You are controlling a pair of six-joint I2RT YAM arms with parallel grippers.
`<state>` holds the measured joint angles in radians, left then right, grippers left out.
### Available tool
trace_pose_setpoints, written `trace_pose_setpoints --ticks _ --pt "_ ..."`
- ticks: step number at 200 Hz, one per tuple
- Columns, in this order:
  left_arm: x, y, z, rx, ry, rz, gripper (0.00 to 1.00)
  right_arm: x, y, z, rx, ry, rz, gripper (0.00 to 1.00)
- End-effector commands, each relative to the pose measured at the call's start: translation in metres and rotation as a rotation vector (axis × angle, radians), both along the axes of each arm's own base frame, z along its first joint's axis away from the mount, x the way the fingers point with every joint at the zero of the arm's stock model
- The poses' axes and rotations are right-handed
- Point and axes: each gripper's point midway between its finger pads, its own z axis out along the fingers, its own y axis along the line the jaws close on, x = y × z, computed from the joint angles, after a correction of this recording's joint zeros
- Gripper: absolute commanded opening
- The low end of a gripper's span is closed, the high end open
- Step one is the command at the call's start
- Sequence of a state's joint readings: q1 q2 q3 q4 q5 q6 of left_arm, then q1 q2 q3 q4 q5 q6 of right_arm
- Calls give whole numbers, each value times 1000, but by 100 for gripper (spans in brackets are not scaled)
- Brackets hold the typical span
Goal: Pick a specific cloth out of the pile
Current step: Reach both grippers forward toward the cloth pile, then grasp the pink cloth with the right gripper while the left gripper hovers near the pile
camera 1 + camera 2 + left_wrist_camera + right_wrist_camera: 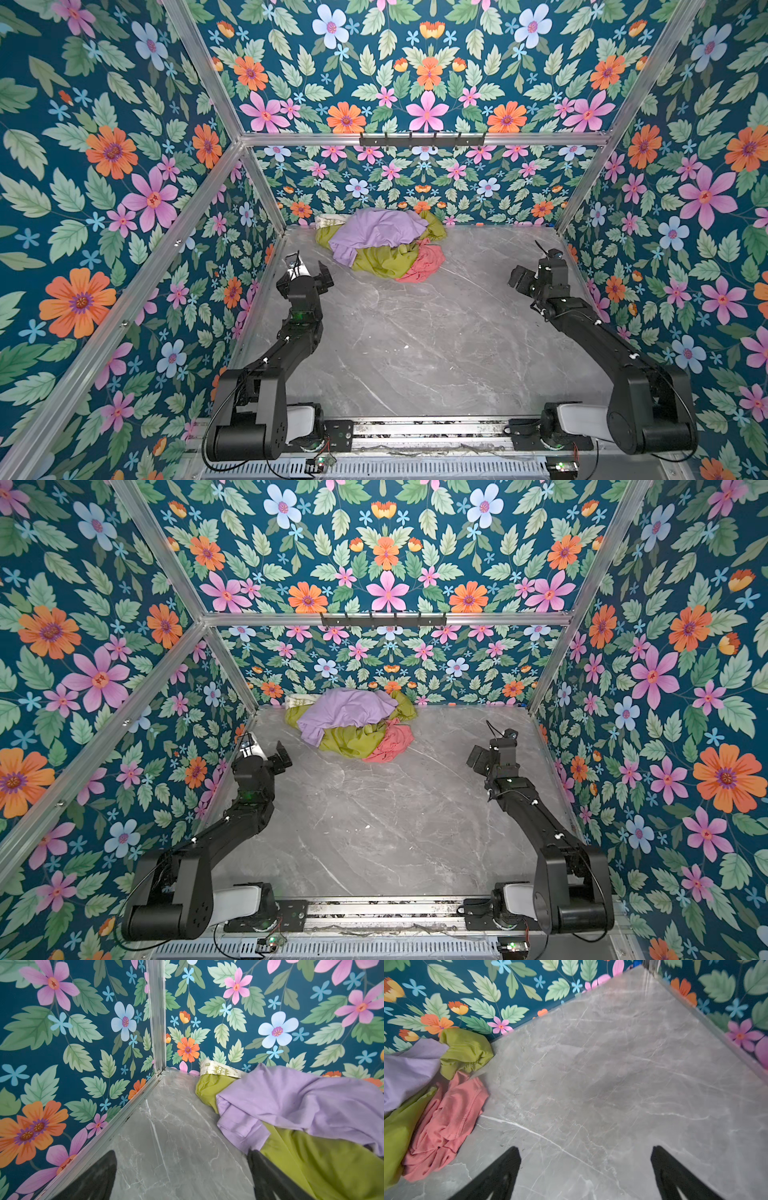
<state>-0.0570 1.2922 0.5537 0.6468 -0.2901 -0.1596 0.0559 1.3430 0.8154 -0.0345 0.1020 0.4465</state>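
Where the flowery walls (124, 187) stop, the big grey table (415, 340) starts. In both top views the pile (380, 245) of soft clothes sits at the table's 12 o'clock edge, right up against the back wall.

A purple cloth (376, 232) lies on top of the pile. A green cloth (380, 264) pokes out from under it at the pile's 6 o'clock and again at 2 o'clock.

The pink cloth (424, 264) is all crumpled at the pile's 4 o'clock edge. It lies on the table and touches the green cloth, and the right wrist view shows it well (446, 1122).

The left claw (322, 274) hangs near the pile, at its 8 o'clock. Its fingers are spread wide with only table between them (182, 1176).

The right claw (517, 279) is well apart from the pile, at its 4 o'clock. Its fingers are spread wide too, over bare table (583, 1172).

A small cream strip (324, 220) with print on it peeks out at the pile's 10 o'clock.
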Motion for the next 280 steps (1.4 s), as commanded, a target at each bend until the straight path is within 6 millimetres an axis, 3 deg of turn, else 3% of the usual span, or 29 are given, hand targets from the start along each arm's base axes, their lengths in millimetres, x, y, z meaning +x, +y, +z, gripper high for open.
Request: trace_pose_setpoints --ticks 1,35,57,94,99,157,200,280 --pt "3 -7 -18 -48 76 -32 100 2 22 -17 128 86 10 99" --pt "6 -8 -33 -128 129 -11 100 15 55 -25 194 136 74 99" --pt "13 -19 -47 -213 183 -35 100 24 72 -29 287 144 114 99" --pt "27 -55 -59 -243 243 -128 100 41 104 -31 432 165 197 99" --pt "29 -60 -61 -234 255 -141 100 44 107 -43 443 195 199 99" --pt "40 -111 -72 -191 336 -273 100 69 157 -44 532 199 315 99" --pt "41 -140 -67 -209 333 -386 100 86 190 -53 581 219 384 89" --pt "37 -151 -79 -223 394 -424 100 110 223 -68 623 238 436 73"
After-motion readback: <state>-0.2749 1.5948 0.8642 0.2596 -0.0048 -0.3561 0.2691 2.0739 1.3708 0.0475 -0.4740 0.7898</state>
